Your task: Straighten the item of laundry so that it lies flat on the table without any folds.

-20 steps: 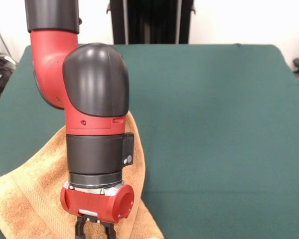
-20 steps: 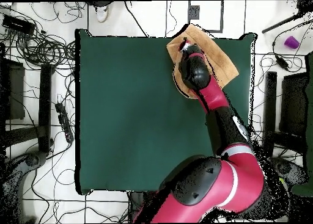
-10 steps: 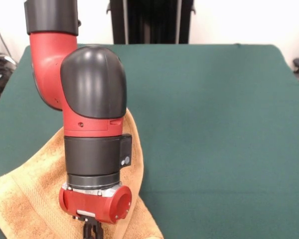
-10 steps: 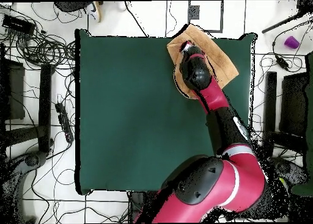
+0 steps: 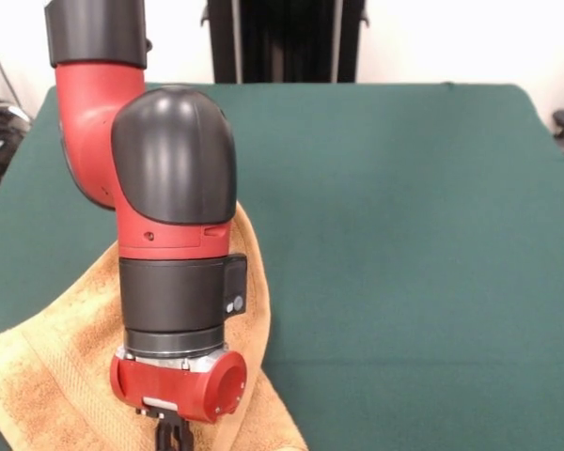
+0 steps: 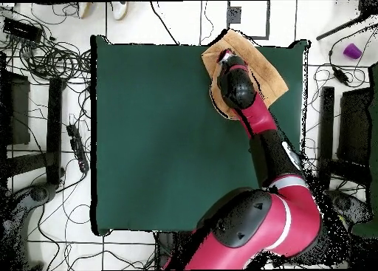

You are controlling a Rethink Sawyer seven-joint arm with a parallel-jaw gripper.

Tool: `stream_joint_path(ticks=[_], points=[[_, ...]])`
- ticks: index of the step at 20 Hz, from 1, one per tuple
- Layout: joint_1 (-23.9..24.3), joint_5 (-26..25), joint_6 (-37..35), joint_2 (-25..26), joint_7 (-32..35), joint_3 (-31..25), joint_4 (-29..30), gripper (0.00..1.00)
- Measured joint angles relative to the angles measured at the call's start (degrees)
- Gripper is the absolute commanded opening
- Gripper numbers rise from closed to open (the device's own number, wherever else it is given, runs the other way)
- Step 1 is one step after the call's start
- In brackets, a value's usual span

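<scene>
Hanging low over the towel (image 5: 47,376), the gripper (image 5: 174,437) shows its fingers drawn narrowly together at the frame's bottom edge; whether they pinch cloth cannot be told. Behind, the towel lies rumpled at the table's (image 5: 404,235) corner.

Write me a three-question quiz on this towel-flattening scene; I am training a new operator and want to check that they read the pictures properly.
1. True or false: the towel lies in the middle of the table.
2. In the front view, the end effector appears: A) spread wide, B) closed, C) out of sight.
3. In the overhead view, does the towel reach past a table edge?

Key:
1. False; it lies at a corner.
2. B; the tips look pressed together at the bottom edge, over the towel.
3. Yes; one corner pokes past the top edge.
</scene>
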State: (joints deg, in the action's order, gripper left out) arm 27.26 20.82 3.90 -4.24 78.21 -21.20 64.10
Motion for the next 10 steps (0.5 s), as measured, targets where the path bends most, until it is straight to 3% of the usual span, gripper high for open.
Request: stream_joint_path(ticks=[6,10], points=[[0.97,-3.05,1.47,0.02,0.04,-1.22,0.61,0.0],[2.14,-7.09,6.68,-1.09,0.69,-1.83,4.28,0.0]])
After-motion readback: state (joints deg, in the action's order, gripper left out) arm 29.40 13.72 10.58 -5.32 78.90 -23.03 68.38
